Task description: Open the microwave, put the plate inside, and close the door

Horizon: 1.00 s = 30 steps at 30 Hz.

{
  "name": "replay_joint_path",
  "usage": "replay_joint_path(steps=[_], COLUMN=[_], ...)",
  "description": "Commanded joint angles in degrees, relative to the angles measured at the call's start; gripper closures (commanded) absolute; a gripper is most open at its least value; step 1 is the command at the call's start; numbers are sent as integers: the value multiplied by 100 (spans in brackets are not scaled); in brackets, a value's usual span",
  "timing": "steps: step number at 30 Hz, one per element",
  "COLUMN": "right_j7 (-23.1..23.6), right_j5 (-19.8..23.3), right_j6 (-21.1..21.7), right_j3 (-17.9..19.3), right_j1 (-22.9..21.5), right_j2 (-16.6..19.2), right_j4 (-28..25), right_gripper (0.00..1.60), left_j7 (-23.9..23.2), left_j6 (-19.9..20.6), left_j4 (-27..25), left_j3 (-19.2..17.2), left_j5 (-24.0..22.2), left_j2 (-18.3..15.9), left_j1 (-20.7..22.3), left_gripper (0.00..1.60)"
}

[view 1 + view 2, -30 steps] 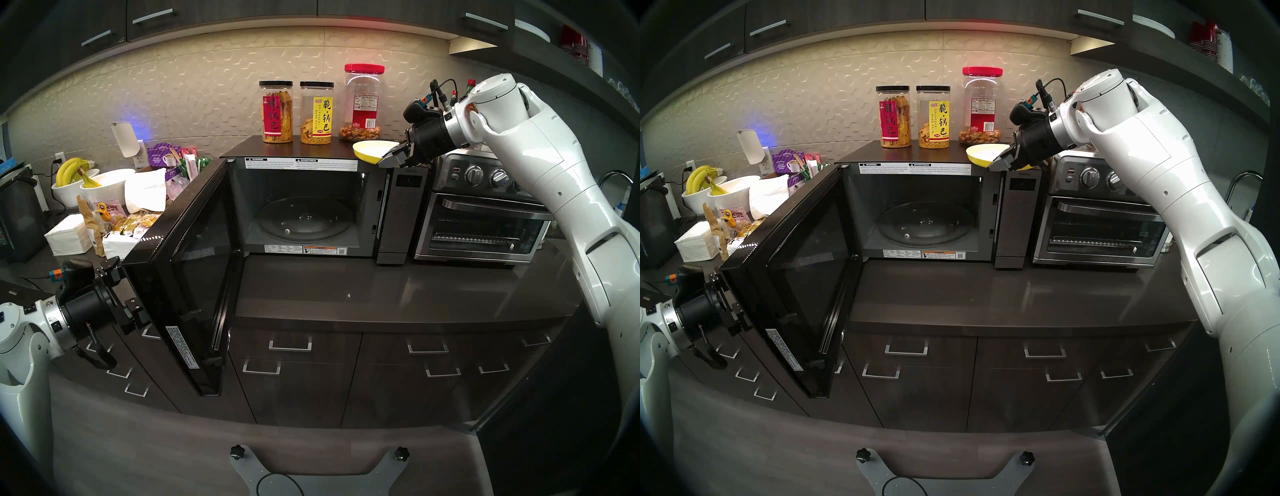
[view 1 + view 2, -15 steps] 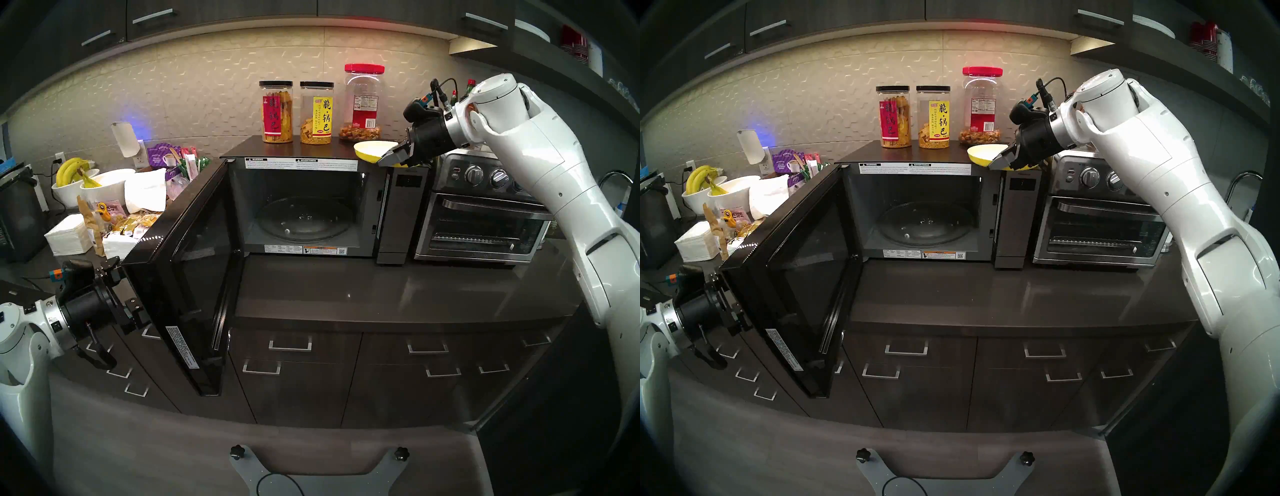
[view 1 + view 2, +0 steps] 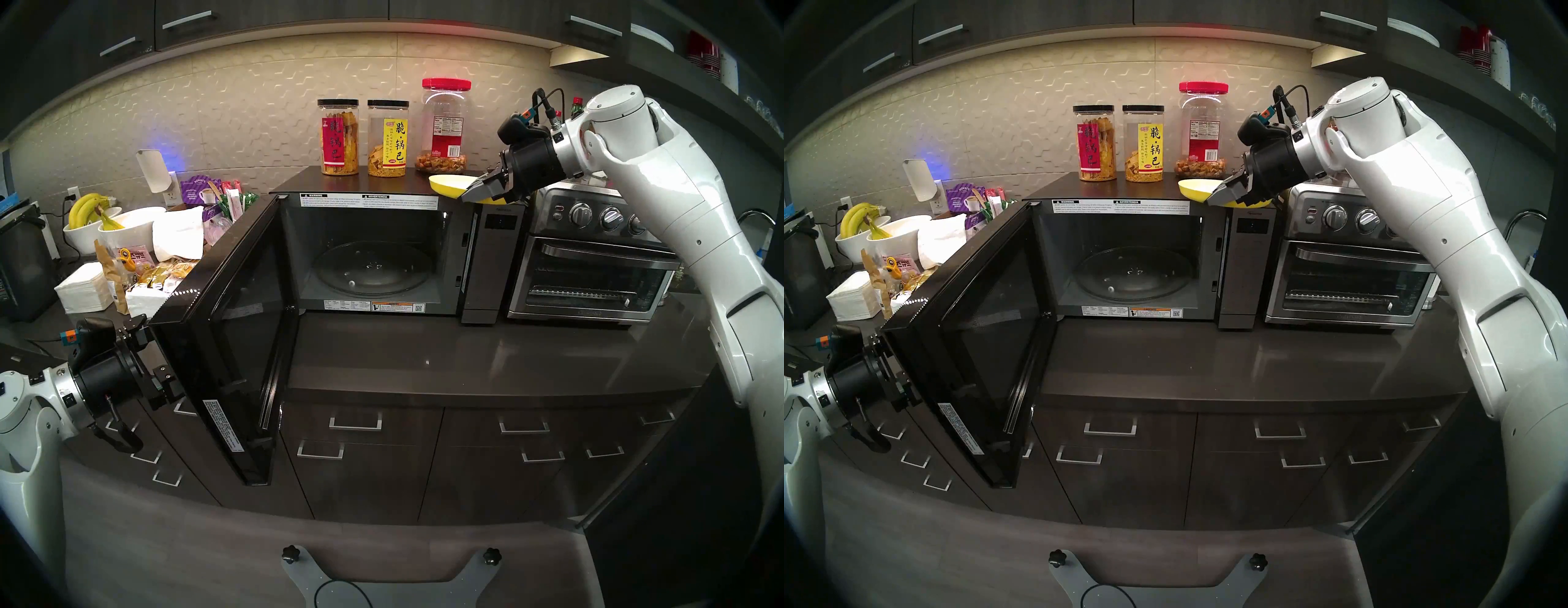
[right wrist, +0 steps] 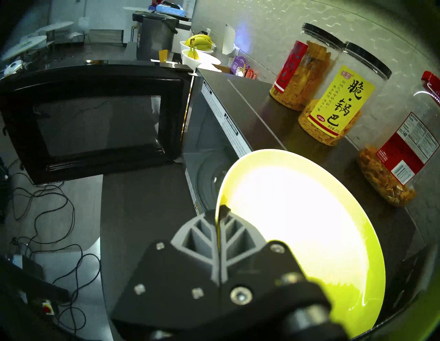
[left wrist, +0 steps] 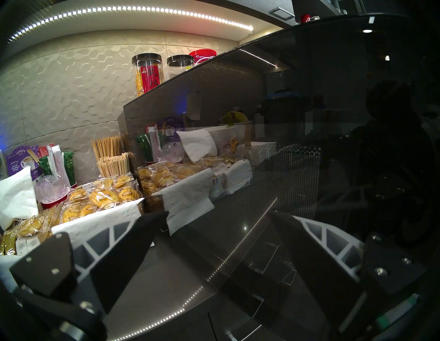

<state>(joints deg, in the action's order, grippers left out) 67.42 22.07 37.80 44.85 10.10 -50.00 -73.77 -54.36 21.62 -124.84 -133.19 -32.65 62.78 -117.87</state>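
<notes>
The right gripper (image 3: 471, 196) has lifted the yellow plate (image 3: 447, 185) a little and tipped it since a moment ago. It is pinching the plate's rim tight, above the microwave's (image 3: 384, 254) top right corner. The door (image 3: 220, 339) is standing wide open. The left gripper (image 5: 214, 226) is waiting beside the door, fingers apart.

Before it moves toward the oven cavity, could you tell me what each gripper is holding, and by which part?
The right gripper pinches the yellow plate by its near rim. The left gripper is open and holds nothing.
</notes>
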Motion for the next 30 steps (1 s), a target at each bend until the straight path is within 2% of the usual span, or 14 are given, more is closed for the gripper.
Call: replay_joint_path(steps=[1, 20, 25, 30], right_j7=[73, 190, 200, 128], right_j5=[195, 749, 809, 705], right_j6=[88, 83, -68, -414], right_j3=[226, 509, 520, 513], right_j1=[11, 258, 296, 379], right_j2=[234, 877, 997, 1146], right_j4=[-349, -1209, -1371, -1618], right_gripper=[160, 160, 160, 160], left_j7=[-12, -20, -21, -23], left_j6=[7, 10, 12, 13], left_j4=[-61, -60, -61, -61], left_j3=[-31, -31, -32, -32], left_j5=[-8, -1, 1, 3], left_j2=[-8, -2, 0, 2], left_j1=[-2, 5, 7, 8], left_gripper=[0, 0, 0, 0])
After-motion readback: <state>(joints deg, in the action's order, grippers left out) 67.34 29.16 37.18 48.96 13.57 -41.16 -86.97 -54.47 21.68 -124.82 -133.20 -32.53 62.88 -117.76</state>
